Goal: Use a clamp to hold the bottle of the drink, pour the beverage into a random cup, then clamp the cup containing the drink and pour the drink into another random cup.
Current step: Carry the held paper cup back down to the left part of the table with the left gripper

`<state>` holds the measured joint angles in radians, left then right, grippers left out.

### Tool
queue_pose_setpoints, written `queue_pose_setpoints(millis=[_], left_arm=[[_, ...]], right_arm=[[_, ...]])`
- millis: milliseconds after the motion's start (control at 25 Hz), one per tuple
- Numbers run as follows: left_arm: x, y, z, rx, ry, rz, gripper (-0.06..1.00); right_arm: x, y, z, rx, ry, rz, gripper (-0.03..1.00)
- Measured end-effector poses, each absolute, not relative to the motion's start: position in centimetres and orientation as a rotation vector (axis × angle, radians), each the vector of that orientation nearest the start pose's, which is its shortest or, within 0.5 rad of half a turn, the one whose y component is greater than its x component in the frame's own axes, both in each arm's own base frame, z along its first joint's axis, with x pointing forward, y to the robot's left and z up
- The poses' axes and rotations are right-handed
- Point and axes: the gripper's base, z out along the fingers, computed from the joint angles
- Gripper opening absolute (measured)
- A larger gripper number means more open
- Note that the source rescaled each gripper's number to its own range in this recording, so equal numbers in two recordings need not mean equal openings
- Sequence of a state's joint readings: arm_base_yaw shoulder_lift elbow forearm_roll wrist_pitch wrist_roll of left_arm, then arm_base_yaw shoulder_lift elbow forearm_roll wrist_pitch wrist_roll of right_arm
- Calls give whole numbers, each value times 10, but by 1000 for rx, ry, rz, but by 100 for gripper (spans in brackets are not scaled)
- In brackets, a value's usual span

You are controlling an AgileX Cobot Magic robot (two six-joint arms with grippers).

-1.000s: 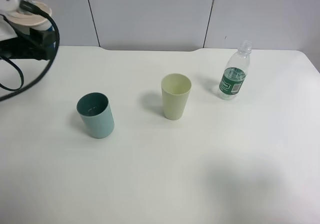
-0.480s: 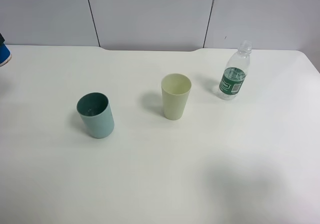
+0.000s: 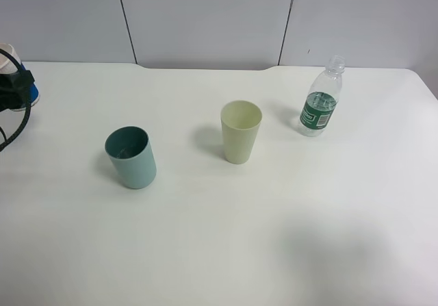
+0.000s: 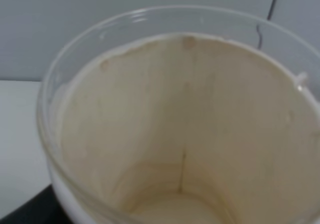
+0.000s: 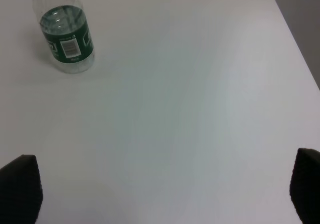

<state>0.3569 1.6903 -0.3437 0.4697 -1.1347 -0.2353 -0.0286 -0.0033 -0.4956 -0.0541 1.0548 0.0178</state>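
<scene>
A clear water bottle (image 3: pixel 320 99) with a green label stands upright at the back right of the white table (image 3: pixel 226 237). A pale green cup (image 3: pixel 240 131) stands upright in the middle, and a teal cup (image 3: pixel 130 157) to its left. In the right wrist view the bottle (image 5: pixel 65 36) stands well ahead of my right gripper (image 5: pixel 162 194), whose fingertips (image 5: pixel 20 186) are spread wide and hold nothing. Part of my left arm (image 3: pixel 15 87) shows at the far left edge. The left gripper's fingers show there too.
The left wrist view is filled by the inside of a beige cup-like container (image 4: pixel 180 134) with a clear rim, very close to the camera. Grey wall panels (image 3: pixel 205 18) run behind the table. The table's right edge (image 5: pixel 295 38) lies beyond the bottle.
The left arm stood at the top left a second ago, left the view almost wholly, and now shows lower at the left edge. Cups and bottle have not moved.
</scene>
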Motion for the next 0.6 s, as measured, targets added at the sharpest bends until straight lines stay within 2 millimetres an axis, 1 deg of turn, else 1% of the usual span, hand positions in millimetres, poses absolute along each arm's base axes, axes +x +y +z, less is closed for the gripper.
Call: queue_pose_setpoints(millis=[320,600], left_arm=[[252,53,125,53,1783,-89,1],[251,51,110,68,1831,-105,1]], right_arm=[[-5,-4,277,50,2038,-71,100],[-5,-4,277,50,2038,-71,100]])
